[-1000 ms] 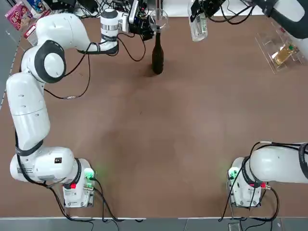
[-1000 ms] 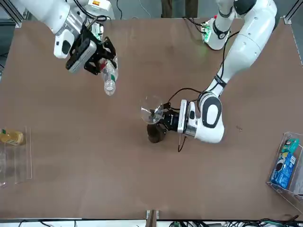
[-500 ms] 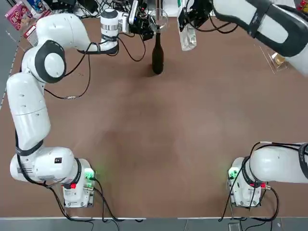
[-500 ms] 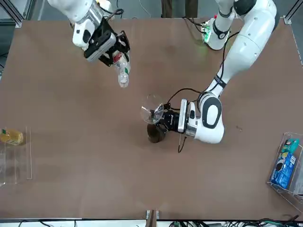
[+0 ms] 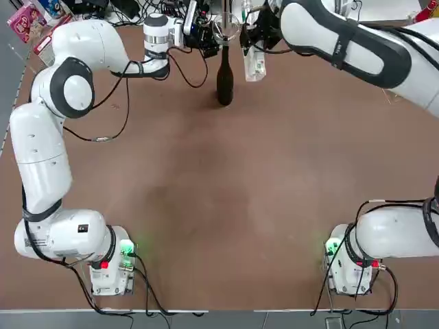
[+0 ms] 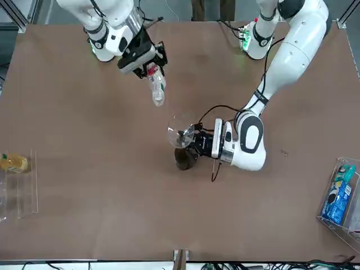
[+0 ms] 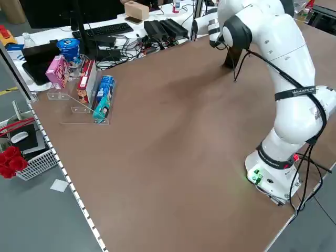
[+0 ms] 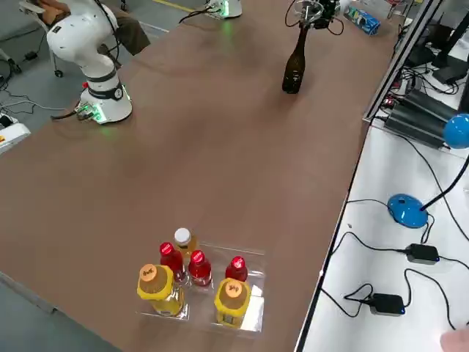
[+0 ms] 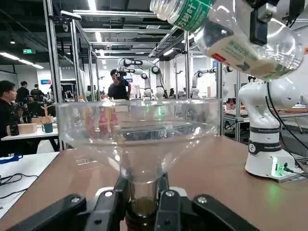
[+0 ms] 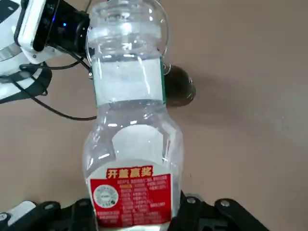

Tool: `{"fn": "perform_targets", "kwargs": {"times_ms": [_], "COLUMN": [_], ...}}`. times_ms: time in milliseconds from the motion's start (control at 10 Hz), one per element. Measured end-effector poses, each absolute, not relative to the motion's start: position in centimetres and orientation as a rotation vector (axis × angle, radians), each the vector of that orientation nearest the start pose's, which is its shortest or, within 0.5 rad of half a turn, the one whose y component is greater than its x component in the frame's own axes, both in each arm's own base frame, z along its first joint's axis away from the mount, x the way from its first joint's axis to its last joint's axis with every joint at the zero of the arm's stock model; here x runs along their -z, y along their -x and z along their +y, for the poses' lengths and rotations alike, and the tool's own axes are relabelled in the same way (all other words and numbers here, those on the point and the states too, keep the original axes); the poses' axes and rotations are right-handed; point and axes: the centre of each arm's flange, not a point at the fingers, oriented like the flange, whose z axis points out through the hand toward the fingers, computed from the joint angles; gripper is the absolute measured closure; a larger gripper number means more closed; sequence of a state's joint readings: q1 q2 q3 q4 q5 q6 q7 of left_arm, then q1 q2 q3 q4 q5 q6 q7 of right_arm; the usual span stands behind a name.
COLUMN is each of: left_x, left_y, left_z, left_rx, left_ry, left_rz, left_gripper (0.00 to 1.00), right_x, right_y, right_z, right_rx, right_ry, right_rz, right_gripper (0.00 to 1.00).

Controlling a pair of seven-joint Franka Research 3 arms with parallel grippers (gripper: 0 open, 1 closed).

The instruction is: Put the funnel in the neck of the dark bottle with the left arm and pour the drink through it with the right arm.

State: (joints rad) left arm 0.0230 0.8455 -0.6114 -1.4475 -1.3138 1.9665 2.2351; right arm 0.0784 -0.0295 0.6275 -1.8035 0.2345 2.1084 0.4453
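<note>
The dark bottle (image 5: 224,79) stands upright at the far middle of the table, seen also in the front view (image 6: 183,159). The clear funnel (image 9: 139,134) sits in its neck. My left gripper (image 9: 143,192) is shut on the funnel's spout, just over the bottle's mouth (image 6: 191,142). The drink (image 6: 157,90) is a small clear uncapped bottle. It hangs tilted, mouth somewhat upward, in my shut right gripper (image 6: 147,66). It is just to the right of the funnel (image 5: 226,26) and above the funnel's rim, in the top view (image 5: 255,60) and the left wrist view (image 9: 231,33).
A clear tray (image 8: 249,257) with red and yellow drink bottles stands at the table's far right corner. Snack boxes (image 7: 79,79) in clear holders sit at the far left corner. A loose cable (image 5: 103,137) lies beside the left arm.
My right arm has carried the drink leftward, from well right of the dark bottle to close beside the funnel. The left gripper and the funnel have stayed put.
</note>
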Motion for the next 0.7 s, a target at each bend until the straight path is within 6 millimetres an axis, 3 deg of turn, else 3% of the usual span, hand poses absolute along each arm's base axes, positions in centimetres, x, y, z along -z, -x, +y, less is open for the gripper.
{"fn": "perform_targets", "kwargs": {"times_ms": [400,700], "left_x": [-30.0,-30.0], "left_y": [-63.0,-63.0], "left_z": [-36.8,-36.8], "left_rx": [-1.069,-1.068], "left_ry": [-1.007,-1.008], "left_rz": [-1.325,-1.324], "left_gripper": [0.71,0.71], "right_x": [-56.0,-54.4], "right_y": [-45.7,-45.5], "right_z": [43.3,44.8], "right_rx": [0.151,0.050], "right_ry": [2.797,2.811], "right_rz": [-0.167,-0.133], "right_gripper": [0.55,0.55]}}
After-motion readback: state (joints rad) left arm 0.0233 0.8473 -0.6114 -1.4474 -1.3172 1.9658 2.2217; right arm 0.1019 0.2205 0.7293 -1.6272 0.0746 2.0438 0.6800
